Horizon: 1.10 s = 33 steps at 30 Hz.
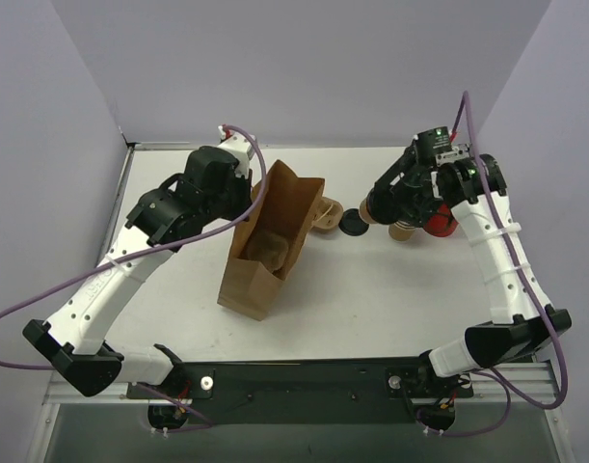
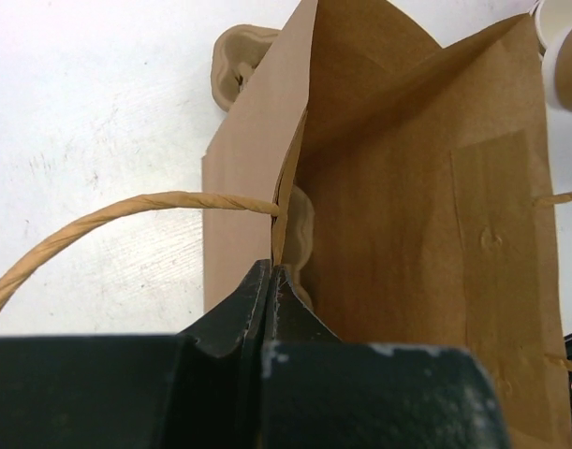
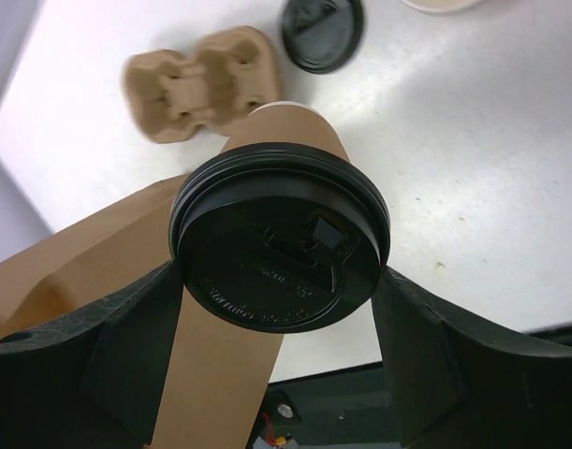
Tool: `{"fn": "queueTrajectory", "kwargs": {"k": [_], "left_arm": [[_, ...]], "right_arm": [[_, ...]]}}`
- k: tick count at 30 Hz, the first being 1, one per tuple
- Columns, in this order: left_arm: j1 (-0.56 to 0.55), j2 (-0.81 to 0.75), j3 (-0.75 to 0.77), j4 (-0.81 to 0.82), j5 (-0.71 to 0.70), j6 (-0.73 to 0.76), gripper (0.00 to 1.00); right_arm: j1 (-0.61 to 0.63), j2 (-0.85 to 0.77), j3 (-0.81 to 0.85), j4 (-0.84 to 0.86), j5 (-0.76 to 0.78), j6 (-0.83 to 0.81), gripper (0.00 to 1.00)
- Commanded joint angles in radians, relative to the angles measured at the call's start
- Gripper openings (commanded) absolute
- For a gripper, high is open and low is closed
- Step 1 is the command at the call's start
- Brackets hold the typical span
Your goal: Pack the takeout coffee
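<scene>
Right gripper (image 3: 278, 323) clamped around the takeout coffee (image 3: 281, 248), cup lodged between both fingers, black lid toward the wrist; loose lid (image 3: 321, 30) and pulp cup carrier (image 3: 197, 82) on the table (image 3: 473, 168) beyond the fingertips. Left gripper (image 2: 271, 281) pinched tight on the paper bag (image 2: 407, 234) rim, just beside a twisted handle (image 2: 154, 208).

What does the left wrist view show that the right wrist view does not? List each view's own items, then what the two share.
Left wrist only: the left gripper shut on the rim of the open paper bag, the bag's twisted handle, and a pulp piece inside the bag.
Right wrist only: the right gripper holding the takeout coffee, lid toward the camera, and a loose black lid on the table.
Both: the cup carrier lying on the table, and brown paper, likely the bag.
</scene>
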Motion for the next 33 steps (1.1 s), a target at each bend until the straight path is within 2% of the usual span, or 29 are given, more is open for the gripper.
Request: {"fn": "queueTrajectory", "kwargs": {"k": [1,6,15,22,33], "left_arm": [[-0.006,0.031,0.098,-0.005,0.054,0.067,0.00],[-0.040,0.072,0.128,-0.028,0.088,0.095,0.00],[-0.130,0.118,0.141,-0.016,0.037,0.044,0.00],[-0.182,0.138,0.177,-0.027,-0.059,-0.040,0.00],[-0.230,0.176,0.248,-0.067,-0.117,-0.039,0.00]], "right_arm": [[0.006,-0.045,0.163,-0.051,-0.039,-0.078,0.56],[0.006,-0.071,0.235,-0.023,-0.057,-0.101,0.55],[0.006,-0.094,0.350,0.051,-0.127,-0.116,0.55],[0.012,-0.114,0.355,0.132,-0.195,-0.104,0.55],[0.035,-0.103,0.369,0.187,-0.333,-0.059,0.55]]}}
